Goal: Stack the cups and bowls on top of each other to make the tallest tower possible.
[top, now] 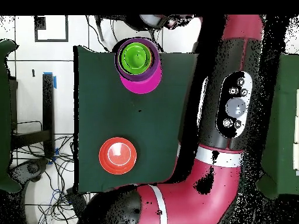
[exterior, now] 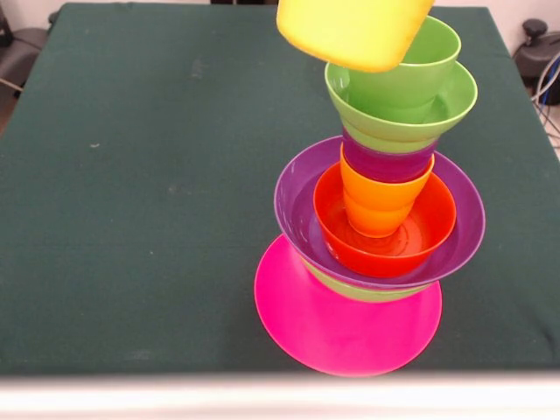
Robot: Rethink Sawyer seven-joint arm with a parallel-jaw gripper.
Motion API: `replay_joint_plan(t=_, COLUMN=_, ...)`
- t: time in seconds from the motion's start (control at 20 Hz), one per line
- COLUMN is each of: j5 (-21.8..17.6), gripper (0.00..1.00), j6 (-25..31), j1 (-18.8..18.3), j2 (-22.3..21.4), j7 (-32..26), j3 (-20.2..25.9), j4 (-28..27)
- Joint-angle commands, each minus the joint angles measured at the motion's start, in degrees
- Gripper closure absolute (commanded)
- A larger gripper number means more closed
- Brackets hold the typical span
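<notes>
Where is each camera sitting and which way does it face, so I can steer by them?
Front view: sits across the table from the robot, angled down at the tower on the dark green table; none of the robot shows.
Overhead view: sits above, looking straight down, with the robot's base at the bottom; the red and black arm runs up the right side; an orange-red bowl shows only here.
Shared: the tower and the table, turned half round between the views.
</notes>
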Motion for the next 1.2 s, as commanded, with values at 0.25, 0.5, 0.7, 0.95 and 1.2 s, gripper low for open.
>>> replay_joint_plan(t=0.25, j5=0.7, gripper=1.0, j6=-1.5, j1=1.3, j2=-1.7, j7=-6.0, j3=-1.6, j4=10.8)
replay_joint_plan(t=0.5, j5=2.3, gripper=1.0, j6=-3.6, j1=0.9, j2=-2.6, j7=-5.8, j3=-2.2, j4=14.4)
replay_joint_plan(t=0.7, j5=3.2, gripper=1.0, j6=-5.0, j1=0.8, j2=-3.3, j7=-6.0, j3=-2.8, j4=16.6)
replay_joint_plan(t=0.95, j5=4.1, gripper=1.0, j6=-6.9, j1=0.7, j2=-4.9, j7=-5.4, j3=-3.3, j4=20.0)
replay_joint_plan(t=1.2, j5=4.8, gripper=1.0, j6=-8.9, j1=0.5, j2=-6.1, j7=-4.8, j3=-3.7, j4=23.0)
